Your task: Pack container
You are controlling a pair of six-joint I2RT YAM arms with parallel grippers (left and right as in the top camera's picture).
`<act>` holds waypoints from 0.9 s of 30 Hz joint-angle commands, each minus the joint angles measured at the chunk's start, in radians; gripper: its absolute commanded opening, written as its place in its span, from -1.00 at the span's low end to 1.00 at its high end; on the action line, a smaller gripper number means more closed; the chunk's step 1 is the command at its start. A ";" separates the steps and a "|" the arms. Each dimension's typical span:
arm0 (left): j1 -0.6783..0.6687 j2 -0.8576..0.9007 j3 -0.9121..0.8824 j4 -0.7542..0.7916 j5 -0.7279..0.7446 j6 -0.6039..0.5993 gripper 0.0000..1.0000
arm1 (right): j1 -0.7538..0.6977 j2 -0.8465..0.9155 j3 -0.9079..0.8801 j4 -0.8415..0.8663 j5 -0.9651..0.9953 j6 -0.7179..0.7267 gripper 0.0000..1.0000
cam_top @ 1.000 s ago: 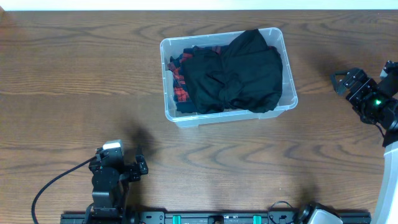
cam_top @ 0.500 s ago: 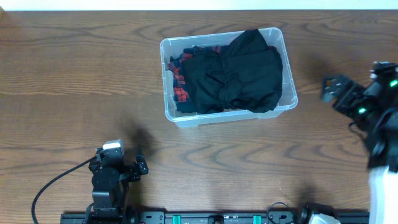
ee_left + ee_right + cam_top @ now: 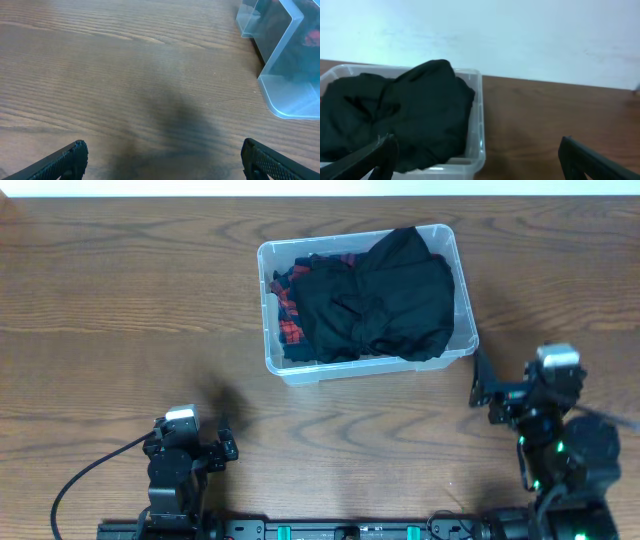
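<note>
Both claws are empty, fingers apart; the container (image 3: 300, 370) sits at 12 o'clock on the table (image 3: 120, 300), dark clothes (image 3: 385, 300) inside, long axis 9 to 3; it lies at 10 o'clock from the right claw (image 3: 487, 388), which is nearer than the left claw (image 3: 226, 445).

No text, label, brand, number or sign can be read in any view. Container (image 3: 300, 370), toward 12 o'clock on the table (image 3: 100, 300): walls and rim show no legible marking.
</note>
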 commanded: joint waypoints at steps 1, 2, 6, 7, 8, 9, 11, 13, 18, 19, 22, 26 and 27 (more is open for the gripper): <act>0.005 -0.007 -0.014 0.005 -0.004 0.014 0.96 | -0.005 -0.106 -0.077 0.040 0.021 -0.034 0.98; 0.005 -0.007 -0.014 0.005 -0.004 0.014 0.96 | -0.008 -0.138 -0.101 0.058 0.021 -0.034 0.99; 0.005 -0.007 -0.014 0.005 -0.004 0.014 0.96 | -0.049 -0.283 -0.206 0.133 0.019 -0.024 0.99; 0.005 -0.007 -0.014 0.005 -0.004 0.014 0.96 | -0.063 -0.315 -0.227 0.142 0.020 -0.014 0.99; 0.005 -0.007 -0.014 0.005 -0.004 0.014 0.96 | -0.078 -0.345 -0.246 0.146 0.019 -0.002 0.98; 0.005 -0.007 -0.014 0.005 -0.004 0.014 0.96 | -0.096 -0.379 -0.270 0.153 0.019 0.016 0.98; 0.005 -0.007 -0.014 0.005 -0.004 0.014 0.96 | -0.117 -0.406 -0.302 0.173 0.019 0.035 0.99; 0.005 -0.007 -0.014 0.005 -0.004 0.014 0.96 | -0.121 -0.405 -0.332 0.198 0.019 0.041 0.98; 0.005 -0.007 -0.014 0.005 -0.004 0.014 0.96 | -0.120 -0.406 -0.431 0.285 0.019 0.042 0.98; 0.005 -0.007 -0.014 0.005 -0.004 0.014 0.96 | -0.119 -0.406 -0.457 0.305 0.011 0.042 0.98; 0.005 -0.007 -0.014 0.005 -0.004 0.014 0.96 | -0.119 -0.406 -0.526 0.364 -0.022 0.054 0.99; 0.005 -0.007 -0.014 0.005 -0.005 0.014 0.96 | -0.118 -0.406 -0.555 0.351 -0.032 0.083 0.98; 0.005 -0.007 -0.014 0.005 -0.004 0.014 0.96 | -0.118 -0.406 -0.555 0.343 -0.040 0.084 0.99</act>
